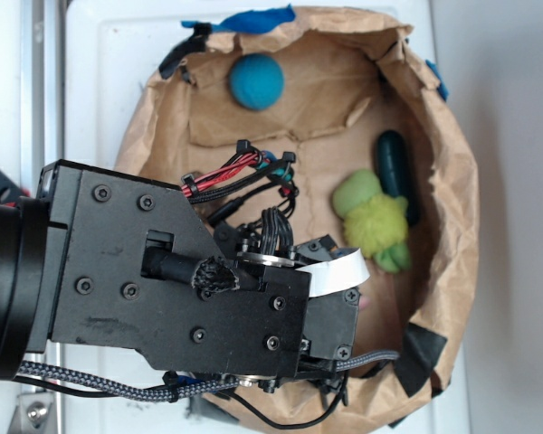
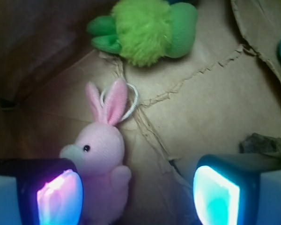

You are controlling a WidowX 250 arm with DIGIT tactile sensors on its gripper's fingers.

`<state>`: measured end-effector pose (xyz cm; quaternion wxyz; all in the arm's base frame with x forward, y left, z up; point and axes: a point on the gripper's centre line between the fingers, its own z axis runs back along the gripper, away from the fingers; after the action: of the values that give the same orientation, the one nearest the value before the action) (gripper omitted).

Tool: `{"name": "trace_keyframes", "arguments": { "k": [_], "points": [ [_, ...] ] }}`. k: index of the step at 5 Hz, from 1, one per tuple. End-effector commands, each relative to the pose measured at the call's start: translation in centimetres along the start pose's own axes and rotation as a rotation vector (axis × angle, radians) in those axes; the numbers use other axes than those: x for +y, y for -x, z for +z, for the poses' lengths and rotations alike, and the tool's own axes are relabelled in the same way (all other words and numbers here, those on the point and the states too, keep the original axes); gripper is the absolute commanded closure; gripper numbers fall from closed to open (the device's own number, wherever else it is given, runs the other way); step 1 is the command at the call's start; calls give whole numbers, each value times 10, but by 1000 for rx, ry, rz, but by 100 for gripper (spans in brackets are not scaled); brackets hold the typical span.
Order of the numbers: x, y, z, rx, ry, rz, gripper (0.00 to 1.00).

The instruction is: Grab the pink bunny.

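Observation:
The pink bunny (image 2: pixel 103 159) lies on the brown paper with its ears pointing up the wrist view; a white ring (image 2: pixel 126 101) sits behind its ears. My gripper (image 2: pixel 138 197) is open. The bunny's body lies partly hidden beneath the left pad (image 2: pixel 60 199). The right pad (image 2: pixel 215 196) stands well apart from it. In the exterior view my gripper (image 1: pixel 335 303) hangs low over the paper's lower right part, and the arm hides the bunny except for a pink sliver (image 1: pixel 366 302).
A lime-green plush toy (image 1: pixel 376 221) lies right of the arm, also ahead in the wrist view (image 2: pixel 145 30). A dark oblong object (image 1: pixel 398 172) lies beside it. A blue ball (image 1: pixel 257 81) sits at the top. The crumpled brown paper's raised rim (image 1: pixel 452 190) surrounds everything.

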<state>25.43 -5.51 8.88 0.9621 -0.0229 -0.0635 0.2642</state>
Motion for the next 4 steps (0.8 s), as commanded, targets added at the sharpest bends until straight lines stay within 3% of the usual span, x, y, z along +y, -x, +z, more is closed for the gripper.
{"name": "trace_keyframes", "arguments": {
  "k": [1, 2, 3, 4],
  "points": [
    [-16, -8, -35, 43, 66, -80, 0],
    [-23, 0, -50, 109, 130, -124, 0],
    [-24, 6, -62, 131, 131, -153, 0],
    [-20, 7, -69, 160, 122, -128, 100]
  ]
}}
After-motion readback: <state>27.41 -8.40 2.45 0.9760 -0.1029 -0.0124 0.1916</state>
